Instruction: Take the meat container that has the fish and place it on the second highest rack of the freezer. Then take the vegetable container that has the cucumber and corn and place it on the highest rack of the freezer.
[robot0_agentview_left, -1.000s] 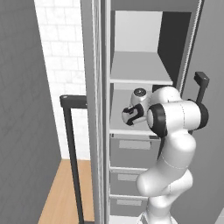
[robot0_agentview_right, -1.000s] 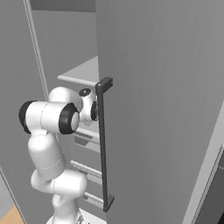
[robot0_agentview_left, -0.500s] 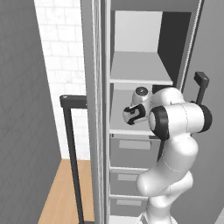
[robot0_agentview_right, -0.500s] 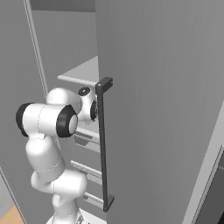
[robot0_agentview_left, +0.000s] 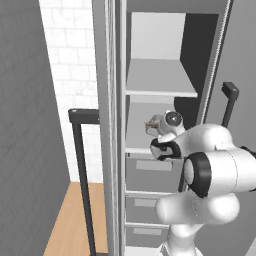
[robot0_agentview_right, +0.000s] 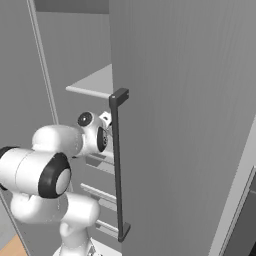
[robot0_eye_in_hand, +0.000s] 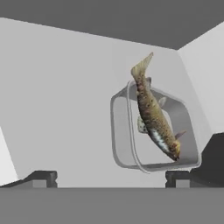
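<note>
Fish container (robot0_agentview_left: 152, 124) sits on the second highest rack (robot0_agentview_left: 150, 150) of the freezer in the left base view, glimpsed as a pale rim with a brownish streak just left of the wrist. The gripper (robot0_agentview_left: 161, 131) reaches into that compartment from the right, and the arm's white body hides most of its fingers, so this view does not settle how the jaws stand. The highest rack (robot0_agentview_left: 160, 92) lies bare above.

From the right base view, the open freezer door (robot0_agentview_right: 190, 125) and its dark door handle (robot0_agentview_right: 119, 165) take up the right side. The wrist pokes past the handle toward the shelves, and the top rack shows as a pale ledge above it.

Looking along the hand, the meat container (robot0_eye_in_hand: 153, 133) lies ahead and to the right of the gripper (robot0_eye_in_hand: 109, 177), apart from both fingertips (robot0_eye_in_hand: 41, 177). The jaws stand wide and hold nothing. The fish (robot0_eye_in_hand: 153, 113) runs lengthwise up and down this tilted view, tail toward the top, across the container's middle.

By my reading, the first placement looks finished, and the coming move calls for backing straight out along the hand's own line, since the container sits off to one side of the fingers and a sideways swing could knock it.
</note>
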